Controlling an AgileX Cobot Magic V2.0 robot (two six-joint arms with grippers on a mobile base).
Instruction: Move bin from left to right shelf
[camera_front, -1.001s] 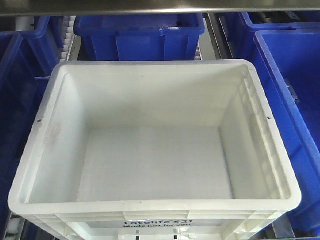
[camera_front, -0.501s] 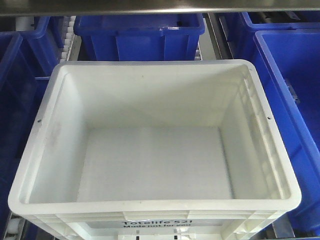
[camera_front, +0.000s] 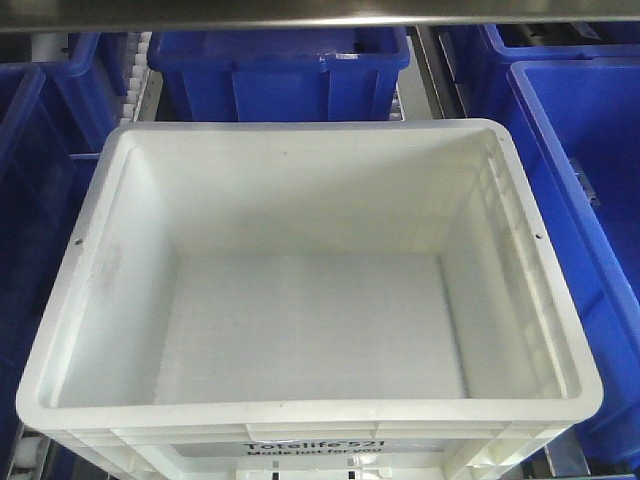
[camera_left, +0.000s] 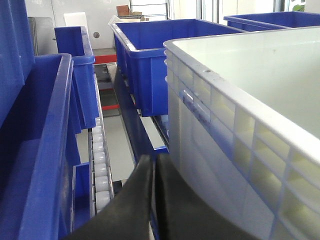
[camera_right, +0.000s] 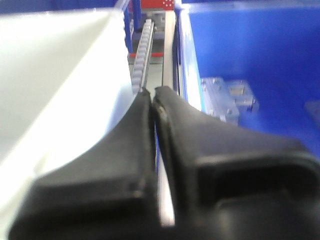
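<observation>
bin (camera_front: 310, 300): big white crate, sitting empty in the middle, dark blue crates (camera_front: 280, 70) on its left, right and far sides
my left tool (camera_left: 154, 165): fingers pressed together, nothing between them, right beside the bin's left wall
my right tool (camera_right: 152, 97): clamped closed too, moving freely in front of the gap between the bin's right wall and a blue crate
rollers (camera_left: 100, 165): white track near the left tool

White bin (camera_front: 310, 320) upright, empty, open top, "Totelife 521" print on near side.
</observation>
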